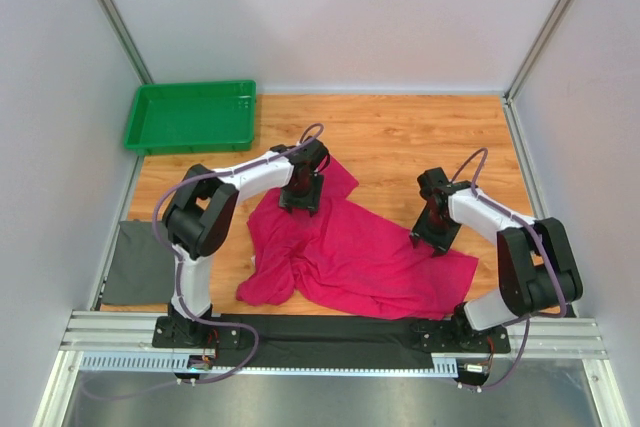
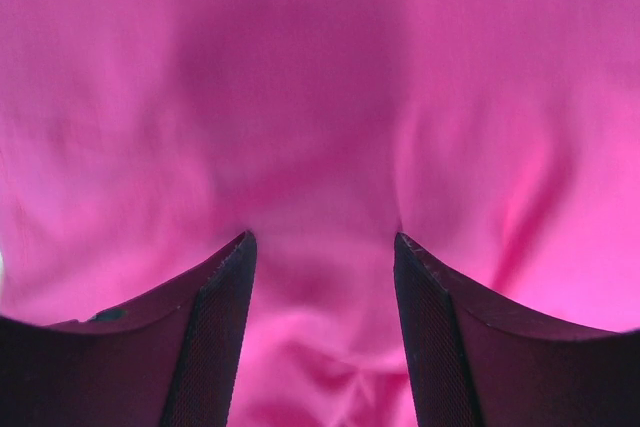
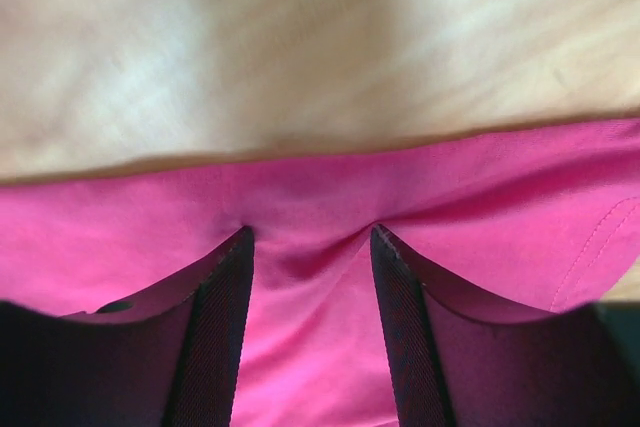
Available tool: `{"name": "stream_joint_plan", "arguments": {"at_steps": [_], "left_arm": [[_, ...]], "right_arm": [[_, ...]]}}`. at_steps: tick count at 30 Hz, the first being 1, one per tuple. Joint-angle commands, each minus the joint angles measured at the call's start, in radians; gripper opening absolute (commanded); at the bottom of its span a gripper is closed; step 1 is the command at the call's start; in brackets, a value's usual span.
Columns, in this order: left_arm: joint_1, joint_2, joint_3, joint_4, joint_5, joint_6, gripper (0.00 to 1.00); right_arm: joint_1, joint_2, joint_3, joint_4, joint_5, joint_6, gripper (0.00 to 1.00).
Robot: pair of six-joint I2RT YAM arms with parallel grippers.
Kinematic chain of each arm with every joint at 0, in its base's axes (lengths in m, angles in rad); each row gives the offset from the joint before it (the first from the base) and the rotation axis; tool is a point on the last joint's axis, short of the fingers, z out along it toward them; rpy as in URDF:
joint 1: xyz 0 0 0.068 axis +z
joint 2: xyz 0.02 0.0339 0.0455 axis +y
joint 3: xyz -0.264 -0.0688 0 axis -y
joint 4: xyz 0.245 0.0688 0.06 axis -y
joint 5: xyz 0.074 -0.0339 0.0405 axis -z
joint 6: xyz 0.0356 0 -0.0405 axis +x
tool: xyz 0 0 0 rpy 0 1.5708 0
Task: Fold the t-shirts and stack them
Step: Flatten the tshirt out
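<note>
One magenta-pink t-shirt (image 1: 350,252) lies crumpled and unfolded in the middle of the wooden table (image 1: 400,132). My left gripper (image 1: 300,197) points down onto the shirt's far left part. In the left wrist view its jaws (image 2: 320,237) stand open, tips pressed into the pink t-shirt (image 2: 320,67), with a soft bulge of fabric between them. My right gripper (image 1: 433,237) sits at the shirt's right edge. In the right wrist view this gripper (image 3: 310,229) is open, its tips dent the t-shirt (image 3: 480,187) just inside the hem, and bare table (image 3: 300,37) lies beyond.
A green plastic tray (image 1: 190,117) stands at the far left corner. A dark grey mat (image 1: 128,262) lies on the table's near left corner. A black strip (image 1: 330,332) runs along the near edge between the arm bases. White walls close in on three sides.
</note>
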Motion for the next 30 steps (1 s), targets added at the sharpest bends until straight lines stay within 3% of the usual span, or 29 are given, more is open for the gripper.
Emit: {"name": "stream_joint_plan", "arguments": {"at_steps": [1,5,9,12,13,15,17,19,23,24,29,30], "left_arm": [[0.043,0.066,0.095,0.010,0.030,0.062,0.65],[0.097,0.175,0.201,0.011,0.045,0.106,0.67],[0.128,0.293,0.449,0.014,-0.002,0.280,0.70],[0.128,0.401,0.639,0.016,-0.151,0.390,0.77],[0.128,0.421,0.758,0.016,-0.195,0.424,0.80],[0.128,0.430,0.853,0.019,-0.276,0.432,0.82],[0.126,0.359,0.849,0.014,-0.283,0.383,0.85],[0.124,0.245,0.757,0.016,-0.264,0.335,0.85],[0.109,0.062,0.522,0.004,-0.134,0.272,0.81],[0.105,0.033,0.428,-0.006,-0.116,0.257,0.79],[0.101,-0.192,0.157,-0.085,-0.004,0.140,0.75],[0.101,-0.243,0.044,-0.081,-0.001,0.099,0.75]], "right_arm": [[-0.039,0.080,0.046,0.107,0.090,0.029,0.52],[-0.084,0.222,0.156,0.127,0.180,0.010,0.52],[-0.121,0.394,0.398,0.143,0.289,-0.099,0.53],[-0.156,0.555,0.694,0.108,0.346,-0.256,0.54],[-0.168,0.594,0.796,0.076,0.340,-0.292,0.55],[-0.190,0.698,1.100,-0.100,0.342,-0.328,0.57],[-0.197,0.764,1.357,-0.278,0.269,-0.346,0.61],[-0.191,0.769,1.452,-0.412,0.244,-0.330,0.64],[-0.181,0.585,1.209,-0.370,0.126,-0.323,0.66],[-0.181,0.538,1.025,-0.339,0.095,-0.311,0.66],[-0.185,0.240,0.593,-0.157,-0.019,-0.279,0.66],[-0.190,0.206,0.496,-0.140,-0.043,-0.271,0.66]]}}
